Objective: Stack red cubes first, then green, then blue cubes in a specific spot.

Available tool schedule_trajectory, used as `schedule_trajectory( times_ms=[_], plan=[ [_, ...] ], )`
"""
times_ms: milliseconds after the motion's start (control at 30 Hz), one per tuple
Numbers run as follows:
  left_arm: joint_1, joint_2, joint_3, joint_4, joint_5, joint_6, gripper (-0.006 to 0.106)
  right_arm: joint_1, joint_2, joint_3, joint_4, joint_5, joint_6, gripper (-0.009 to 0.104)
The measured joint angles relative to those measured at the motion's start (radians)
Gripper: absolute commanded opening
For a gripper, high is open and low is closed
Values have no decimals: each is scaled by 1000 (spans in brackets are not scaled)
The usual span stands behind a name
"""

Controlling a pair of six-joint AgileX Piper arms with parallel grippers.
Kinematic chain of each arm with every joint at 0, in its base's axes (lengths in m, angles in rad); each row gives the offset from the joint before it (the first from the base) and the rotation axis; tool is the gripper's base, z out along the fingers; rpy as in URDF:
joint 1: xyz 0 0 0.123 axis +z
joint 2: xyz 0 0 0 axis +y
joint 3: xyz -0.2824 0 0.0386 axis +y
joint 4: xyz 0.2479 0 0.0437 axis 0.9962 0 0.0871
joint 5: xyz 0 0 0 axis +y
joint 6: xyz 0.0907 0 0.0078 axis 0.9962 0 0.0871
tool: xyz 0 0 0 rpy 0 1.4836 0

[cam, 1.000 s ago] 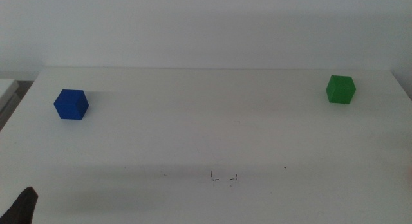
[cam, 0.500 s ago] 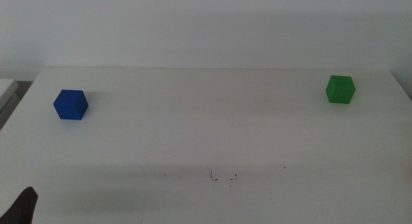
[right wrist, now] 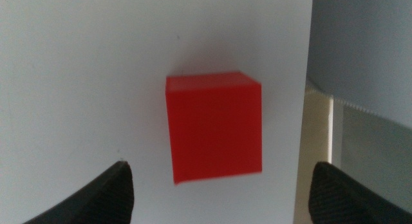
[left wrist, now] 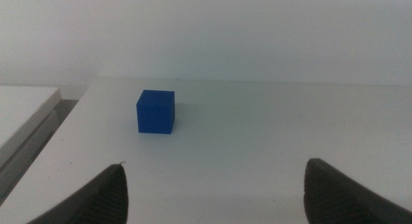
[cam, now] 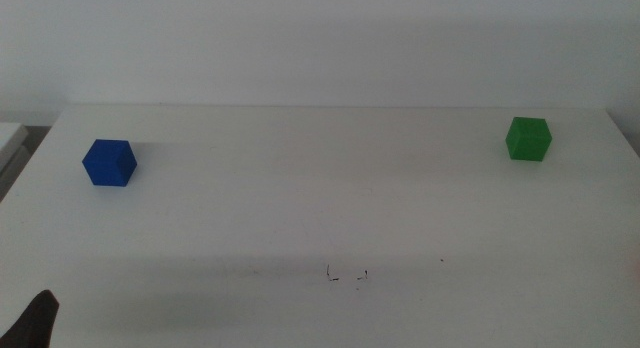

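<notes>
The red cube (right wrist: 214, 125) shows only in the right wrist view, resting on the white table close to its edge. My right gripper (right wrist: 222, 188) hangs open over it, jaws spread wide to either side, not touching. The blue cube (cam: 109, 162) sits at the table's far left; in the left wrist view the blue cube (left wrist: 156, 111) lies ahead of my open left gripper (left wrist: 215, 188), well apart. That gripper's tip (cam: 35, 323) peeks in at the middle view's bottom left corner. The green cube (cam: 528, 138) sits at the far right. The pen-marked spot (cam: 348, 276) is bare, near the front centre.
A lone black speck (cam: 442, 259) lies right of the marked spot. The table's edge (right wrist: 308, 108) runs right beside the red cube, with floor beyond it. A white ledge (left wrist: 26, 111) stands off the table's left side.
</notes>
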Motion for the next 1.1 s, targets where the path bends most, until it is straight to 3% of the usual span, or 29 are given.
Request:
schedule_trajectory(
  times_ms=[533, 600, 800, 867, 1100],
  plan=[
    [0, 0, 0, 0, 0, 0, 94, 0, 150, 0, 0, -85, -36, 90],
    [0, 0, 0, 0, 0, 0, 94, 0, 173, 0, 0, -88, -36, 81],
    [0, 0, 0, 0, 0, 0, 94, 0, 199, -2, 0, -97, -36, 22],
    [0, 0, 0, 0, 0, 0, 94, 0, 199, -2, 0, -98, -31, 9],
    [0, 0, 0, -2, 0, 0, 94, 63, 131, -48, -6, -10, 113, 5]
  ],
)
